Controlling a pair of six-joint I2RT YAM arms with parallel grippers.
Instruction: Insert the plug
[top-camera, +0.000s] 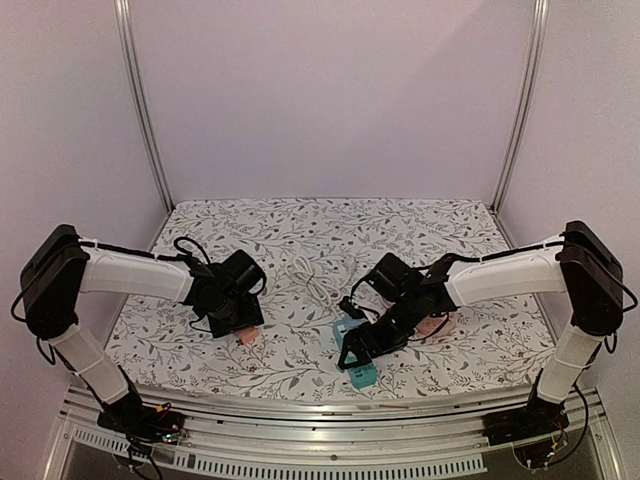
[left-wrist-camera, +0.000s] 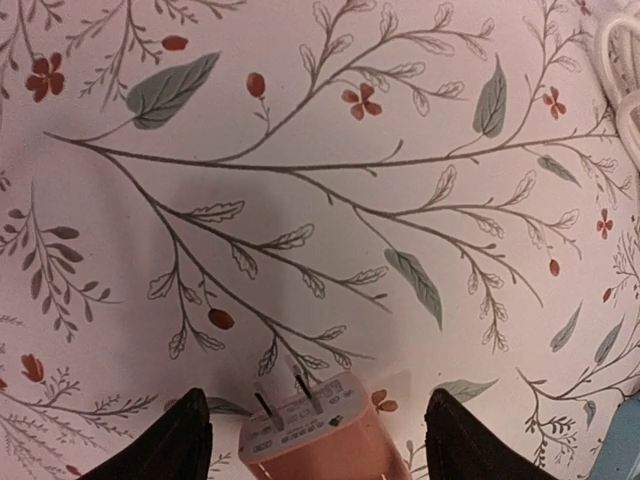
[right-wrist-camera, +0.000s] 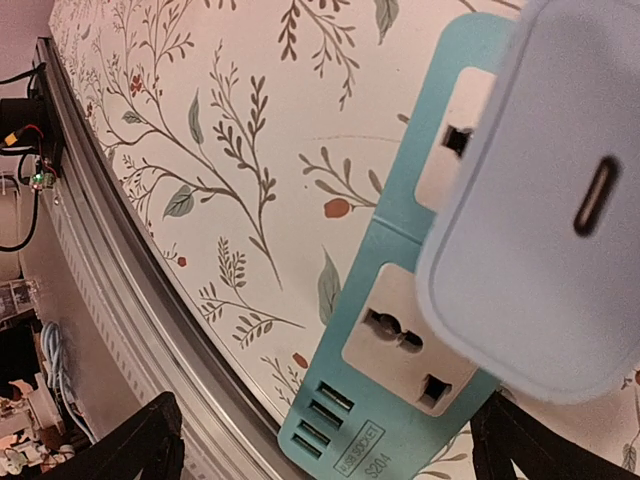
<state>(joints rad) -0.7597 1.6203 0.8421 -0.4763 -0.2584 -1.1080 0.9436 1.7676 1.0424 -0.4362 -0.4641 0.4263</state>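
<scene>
Straddling plug (left-wrist-camera: 305, 440): left end effector (left-wrist-camera: 318, 405) wide; right end effector (right-wrist-camera: 330, 410) wide; strip (right-wrist-camera: 395, 240) beside table edge (right-wrist-camera: 195, 335)

Soft, even, pink-tinged light across the floral tablecloth (top-camera: 320, 225), shadows faint and diffuse, overhead view crisp, pale charger (right-wrist-camera: 540, 200) looming blurred in the right wrist view, lower corners dark.

A peach plug (left-wrist-camera: 310, 435) with two flat prongs lies on its side inside the left gripper's (left-wrist-camera: 318, 440) open jaws, touching neither, prongs pointing away. Beneath the right gripper (right-wrist-camera: 330, 425) lies a teal power strip (right-wrist-camera: 390, 240); a pale blue charger (right-wrist-camera: 540, 220) sits in one socket.
</scene>
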